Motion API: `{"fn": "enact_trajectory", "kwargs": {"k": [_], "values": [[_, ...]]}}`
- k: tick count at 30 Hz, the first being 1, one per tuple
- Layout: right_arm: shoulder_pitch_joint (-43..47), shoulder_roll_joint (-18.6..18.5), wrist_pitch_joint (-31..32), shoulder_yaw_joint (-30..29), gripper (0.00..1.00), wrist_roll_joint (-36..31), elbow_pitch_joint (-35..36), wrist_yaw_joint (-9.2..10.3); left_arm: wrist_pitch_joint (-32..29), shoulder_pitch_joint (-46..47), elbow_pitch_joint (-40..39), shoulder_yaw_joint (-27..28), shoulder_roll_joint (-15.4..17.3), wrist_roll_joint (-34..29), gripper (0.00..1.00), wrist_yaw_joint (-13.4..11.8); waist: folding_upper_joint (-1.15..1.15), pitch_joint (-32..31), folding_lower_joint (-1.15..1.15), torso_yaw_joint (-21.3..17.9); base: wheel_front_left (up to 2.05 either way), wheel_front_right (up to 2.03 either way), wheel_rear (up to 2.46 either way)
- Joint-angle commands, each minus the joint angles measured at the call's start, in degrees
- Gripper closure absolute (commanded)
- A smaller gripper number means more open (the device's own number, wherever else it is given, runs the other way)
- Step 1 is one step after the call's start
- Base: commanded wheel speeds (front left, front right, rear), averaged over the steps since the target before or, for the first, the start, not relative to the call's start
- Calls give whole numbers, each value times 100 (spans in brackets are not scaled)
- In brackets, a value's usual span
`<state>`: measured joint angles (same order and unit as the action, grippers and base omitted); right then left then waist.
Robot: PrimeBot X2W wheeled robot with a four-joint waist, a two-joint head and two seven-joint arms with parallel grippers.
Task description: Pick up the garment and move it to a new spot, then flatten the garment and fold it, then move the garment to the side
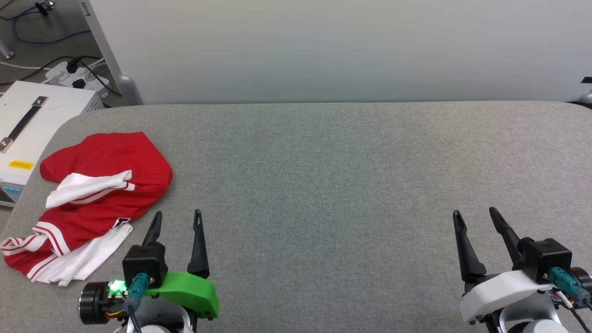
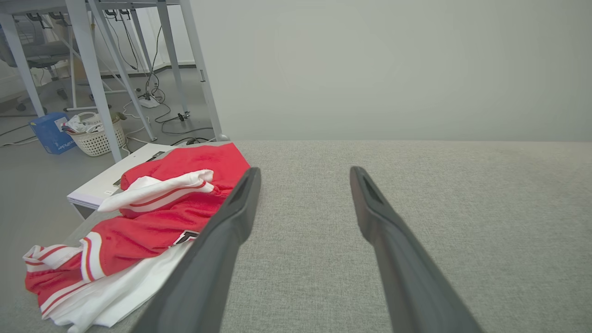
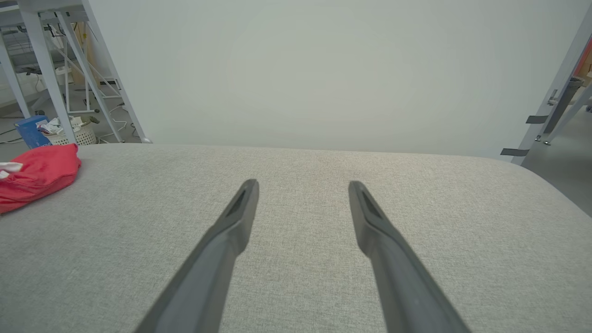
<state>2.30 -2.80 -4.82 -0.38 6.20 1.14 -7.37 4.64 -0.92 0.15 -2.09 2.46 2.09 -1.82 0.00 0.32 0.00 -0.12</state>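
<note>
Left of the left fingers: the garment (image 1: 92, 203) lies crumpled on the grey tabletop (image 1: 323, 185), just beside the outer finger, with no contact evident.
Garment's lie: the red body is bunched, a white sleeve is folded over it, and striped trim and white cloth spill out at the end nearest the fingers' base.
Long axis: it runs roughly along the way the left fingers (image 1: 199, 245) point, slanting further left toward their base.
Left fingers: spread wide and holding nothing, aimed past the heap's right edge.
Right fingers (image 1: 467, 254): spread wide and empty, well apart from the garment across bare tabletop.
Nearer arm: the left one, by a wide margin; a short sideways shift to its left would likely bring it over the cloth.
Beyond the garment: a white box (image 1: 27, 120) with a black handle sits off the tabletop's left edge, and a power strip (image 1: 76, 74) with cables lies further off.
In the way: nothing stands between the left fingers and the heap. The tabletop's edge is close on the heap's far side, so the open room lies to the right.
Step in hand: the pick-up has not yet begun.
</note>
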Motion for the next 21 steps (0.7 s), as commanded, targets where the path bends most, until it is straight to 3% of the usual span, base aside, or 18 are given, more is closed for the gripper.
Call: {"fn": "enact_trajectory", "kwargs": {"k": [1, 21], "values": [[75, -3, -64, 8, 0, 60, 12, -4, 69, -29, 12, -21, 16, 46, 0, -40, 0, 0, 0, 2, 0, 0, 0], [193, -4, -297, 31, 0, 109, 30, -6, 306, -88, 53, -126, 22, 25, 0, -71, 0, 11, 0, 19, 0, 0, 0]]}}
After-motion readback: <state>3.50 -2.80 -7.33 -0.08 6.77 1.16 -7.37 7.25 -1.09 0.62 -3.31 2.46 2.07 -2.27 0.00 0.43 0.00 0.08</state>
